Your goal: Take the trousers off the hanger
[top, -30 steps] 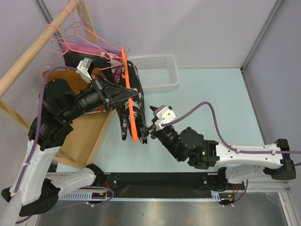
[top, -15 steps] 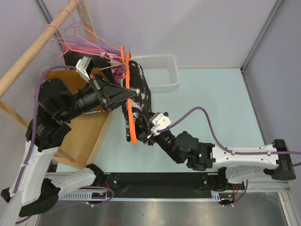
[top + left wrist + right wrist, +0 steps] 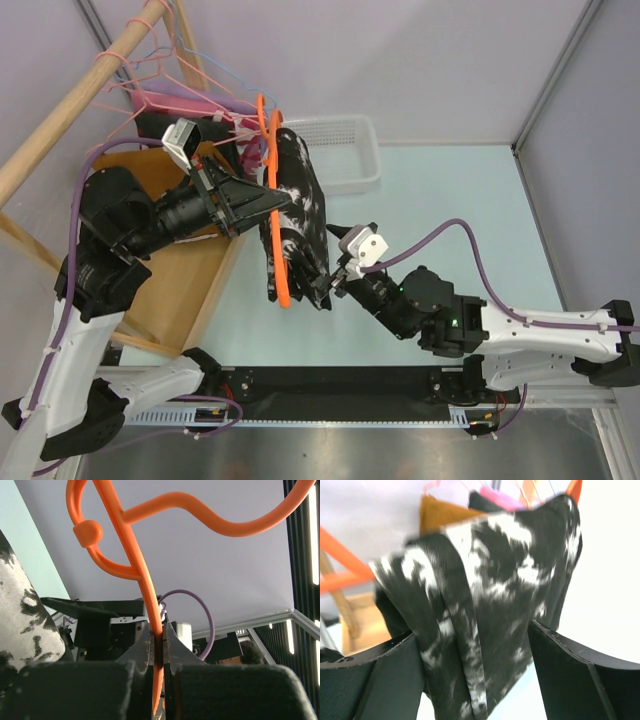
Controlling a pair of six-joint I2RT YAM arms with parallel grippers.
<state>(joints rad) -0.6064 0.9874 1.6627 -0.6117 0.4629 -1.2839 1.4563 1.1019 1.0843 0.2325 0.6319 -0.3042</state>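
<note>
Lab booth, probably, plain panel walls (image 3: 450, 60) (metal-framed)

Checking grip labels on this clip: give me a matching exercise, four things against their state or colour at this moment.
1 left gripper
2 right gripper
3 trousers
4 basket

A open around the hanging trousers
B draped over the hanger
C shut on the orange hanger
D white, mesh-sided

Pairs: 1-C, 2-A, 3-B, 4-D
</note>
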